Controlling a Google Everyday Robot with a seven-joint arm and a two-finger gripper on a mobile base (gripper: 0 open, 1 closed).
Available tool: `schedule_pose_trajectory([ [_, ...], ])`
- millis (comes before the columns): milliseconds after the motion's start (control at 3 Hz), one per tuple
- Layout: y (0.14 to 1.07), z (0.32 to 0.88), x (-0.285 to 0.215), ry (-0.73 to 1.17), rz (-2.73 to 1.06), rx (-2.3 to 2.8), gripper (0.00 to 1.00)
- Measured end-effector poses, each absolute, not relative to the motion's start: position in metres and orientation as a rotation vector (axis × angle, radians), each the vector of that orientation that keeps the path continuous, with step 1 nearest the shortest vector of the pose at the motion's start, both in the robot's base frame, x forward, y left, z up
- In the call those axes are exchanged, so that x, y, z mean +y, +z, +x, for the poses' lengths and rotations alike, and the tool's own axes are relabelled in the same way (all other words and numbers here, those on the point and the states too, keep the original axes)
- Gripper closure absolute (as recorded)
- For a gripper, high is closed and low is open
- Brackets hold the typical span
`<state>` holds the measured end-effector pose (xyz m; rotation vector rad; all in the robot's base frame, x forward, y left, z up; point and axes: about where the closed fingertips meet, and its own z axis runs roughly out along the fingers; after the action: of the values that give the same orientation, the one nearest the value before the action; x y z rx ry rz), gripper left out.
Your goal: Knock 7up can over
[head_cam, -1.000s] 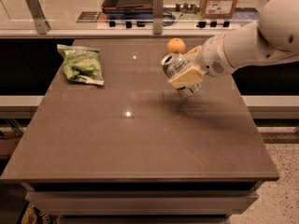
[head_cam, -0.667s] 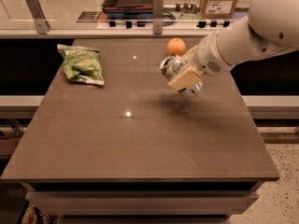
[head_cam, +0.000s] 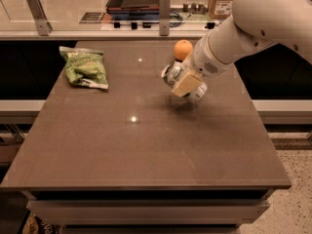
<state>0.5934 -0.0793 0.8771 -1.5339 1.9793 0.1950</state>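
Green snack bag (head_cam: 85,67) lies at the back left of the desk (head_cam: 146,150), well apart from everything else and not involved. An orange (head_cam: 183,49) sits at back centre, just behind the work area. The 7up can (head_cam: 171,75) is right of centre on the desk, just in front of the orange and held in the gripper (head_cam: 184,84). The gripper is closed narrowly around the can's body, with one tan pad across its front face. The can is strongly tilted: the silver top points up and to the left, and the base points down and to the right, near the desk over a dark shadow. I cannot tell if the base touches the surface. The body reads silver-white, with no dents visible; the markings are mostly hidden by the pad. The white arm (head_cam: 253,23) reaches in from the upper right. Judgement: the tip-over is well under way but not complete. The can is not yet lying free on its side, so lowering and release remain.
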Motion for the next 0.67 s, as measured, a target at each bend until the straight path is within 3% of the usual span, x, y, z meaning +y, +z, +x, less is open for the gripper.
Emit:
schedule_pose_trajectory([
  [667,0.847,0.598,-0.075,0.093,-1.697,2.064,1.0],
])
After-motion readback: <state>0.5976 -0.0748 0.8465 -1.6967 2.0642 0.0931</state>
